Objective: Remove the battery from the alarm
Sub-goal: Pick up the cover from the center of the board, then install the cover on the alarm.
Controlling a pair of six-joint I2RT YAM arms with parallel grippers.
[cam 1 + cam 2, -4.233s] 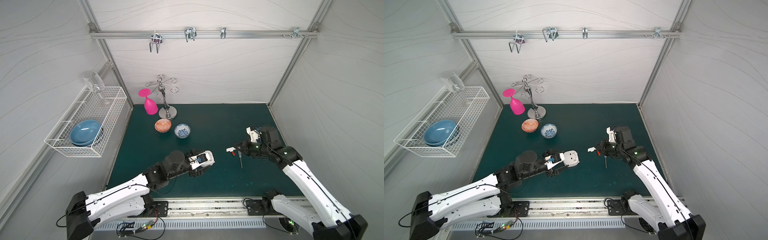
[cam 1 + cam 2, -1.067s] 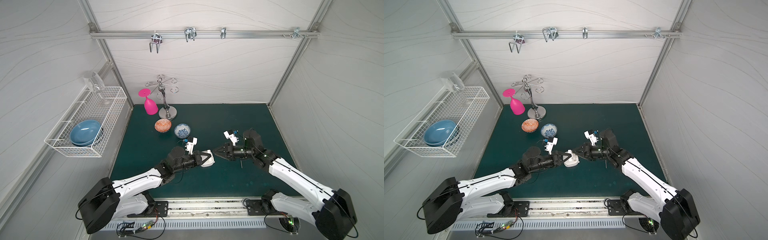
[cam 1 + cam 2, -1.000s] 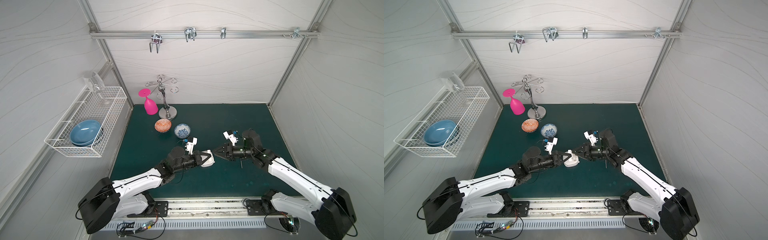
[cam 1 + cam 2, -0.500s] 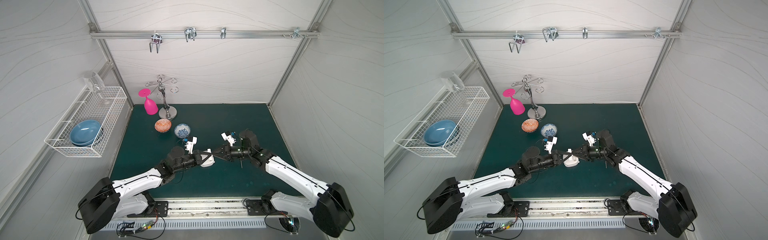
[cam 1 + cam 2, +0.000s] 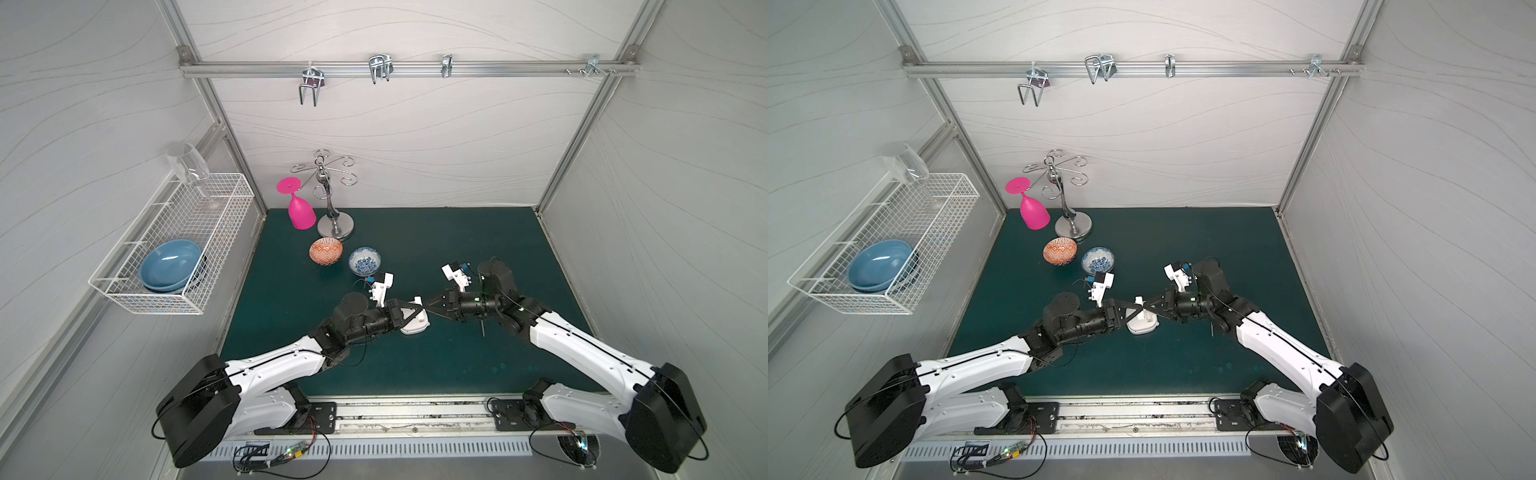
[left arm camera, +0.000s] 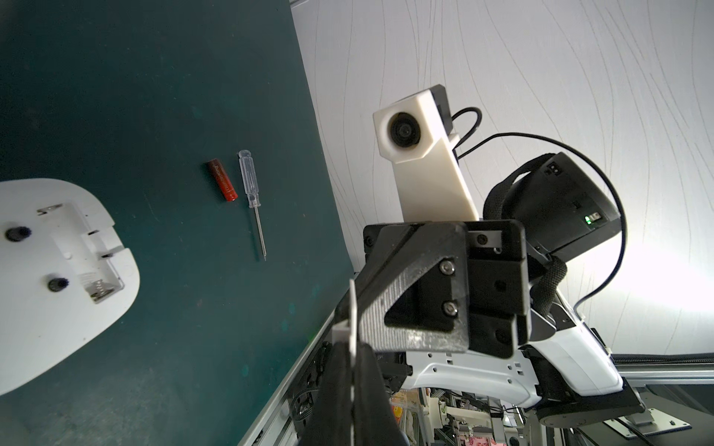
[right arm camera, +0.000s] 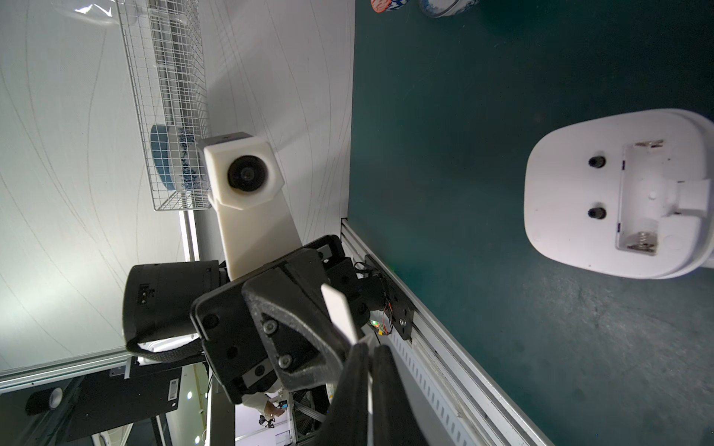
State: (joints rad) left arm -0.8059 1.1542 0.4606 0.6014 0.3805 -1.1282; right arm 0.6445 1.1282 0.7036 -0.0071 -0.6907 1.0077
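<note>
The alarm (image 5: 415,327) (image 5: 1143,326) lies face down on the green mat, and its back compartment (image 7: 637,200) is open with only metal contacts showing. The battery (image 6: 221,180), a small red cylinder, lies on the mat beside the screwdriver (image 6: 253,200); in both top views my right arm hides the battery. Just above the alarm my two grippers meet tip to tip. My left gripper (image 6: 349,347) (image 5: 419,305) is shut on a thin white cover plate (image 6: 352,305) (image 5: 1138,301). My right gripper (image 7: 371,347) (image 5: 429,303) is shut on the same plate (image 7: 340,312).
An orange patterned bowl (image 5: 326,250) and a blue patterned bowl (image 5: 364,261) sit behind the left arm. Further back are a pink glass (image 5: 301,210) and a metal glass stand (image 5: 334,224). A wire basket (image 5: 174,249) with blue bowls hangs on the left wall.
My right gripper has moved left to meet the left gripper and has closed on the white plate that the left gripper holds. The alarm has stayed put.
</note>
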